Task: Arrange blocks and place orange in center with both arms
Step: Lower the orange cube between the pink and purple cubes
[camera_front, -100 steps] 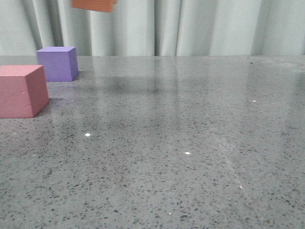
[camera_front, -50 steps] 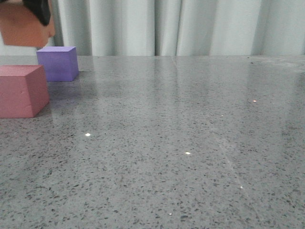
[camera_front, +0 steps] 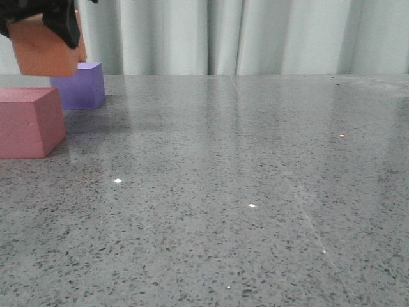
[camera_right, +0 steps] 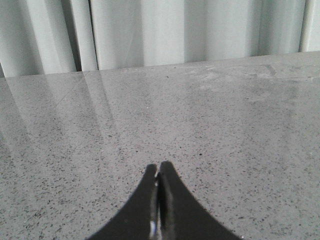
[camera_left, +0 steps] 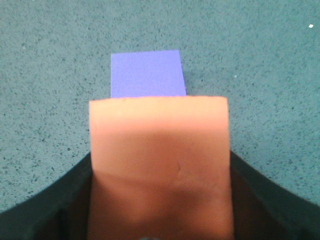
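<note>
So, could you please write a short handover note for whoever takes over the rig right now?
Left gripper: shut on the matte orange foam cube, held in the air above the far-left table area.
Right gripper: shut, empty, low over bare grey speckled table.
Purple foam cube and dusty pink-red foam cube sit on the table at far left, pink-red nearer the camera, with a gap between them.
Done: orange cube picked up.
Left: set it down between the other two.
</note>
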Tool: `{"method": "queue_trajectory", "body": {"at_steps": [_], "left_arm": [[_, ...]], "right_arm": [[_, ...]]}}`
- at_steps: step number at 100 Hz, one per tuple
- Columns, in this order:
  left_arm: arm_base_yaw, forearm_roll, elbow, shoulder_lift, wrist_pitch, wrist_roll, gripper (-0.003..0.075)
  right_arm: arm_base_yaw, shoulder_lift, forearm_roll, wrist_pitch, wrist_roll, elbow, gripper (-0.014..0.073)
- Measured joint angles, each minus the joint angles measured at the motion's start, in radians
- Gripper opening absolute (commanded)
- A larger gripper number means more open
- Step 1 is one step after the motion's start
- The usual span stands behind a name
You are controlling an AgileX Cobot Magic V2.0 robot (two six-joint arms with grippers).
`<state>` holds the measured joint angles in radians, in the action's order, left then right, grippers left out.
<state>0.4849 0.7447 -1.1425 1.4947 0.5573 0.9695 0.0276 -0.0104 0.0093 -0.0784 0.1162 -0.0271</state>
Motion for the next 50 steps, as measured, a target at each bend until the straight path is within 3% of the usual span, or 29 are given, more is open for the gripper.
{"method": "queue_trajectory", "body": {"at_steps": [50], "left_arm": [[-0.016,0.0,0.0,0.099,-0.013,0.0,0.0252]], "right_arm": [[0.0,0.0,0.0,0.0,0.0,0.0,-0.0067]]}}
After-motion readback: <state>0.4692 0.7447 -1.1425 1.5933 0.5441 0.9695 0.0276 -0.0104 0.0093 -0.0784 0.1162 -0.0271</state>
